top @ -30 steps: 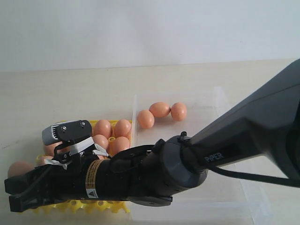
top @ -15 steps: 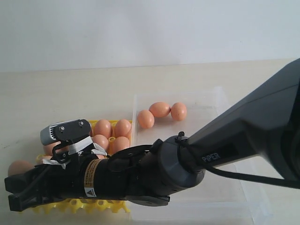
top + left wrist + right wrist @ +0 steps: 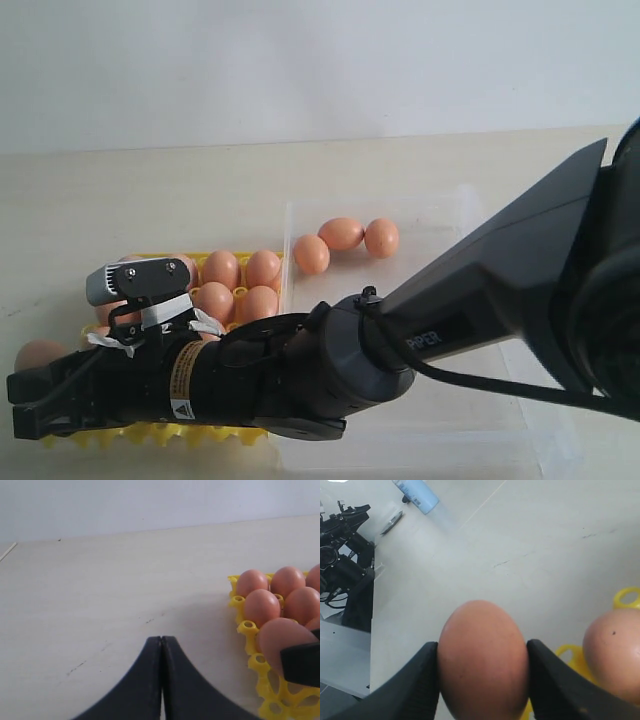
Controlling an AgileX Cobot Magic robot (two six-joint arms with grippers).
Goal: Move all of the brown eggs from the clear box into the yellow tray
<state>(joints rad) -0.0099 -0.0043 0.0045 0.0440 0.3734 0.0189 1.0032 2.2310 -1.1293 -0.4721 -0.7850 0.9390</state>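
Here: right end effector [image 3: 482, 652] clamps brown egg [image 3: 482, 630]; left end effector [image 3: 161, 647] closed; pale tabletop [image 3: 100, 580], white wall [image 3: 300, 60].

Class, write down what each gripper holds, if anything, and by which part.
The right gripper grips one brown egg by its opposite sides, between its fingers. The left gripper, shut, holds nothing.
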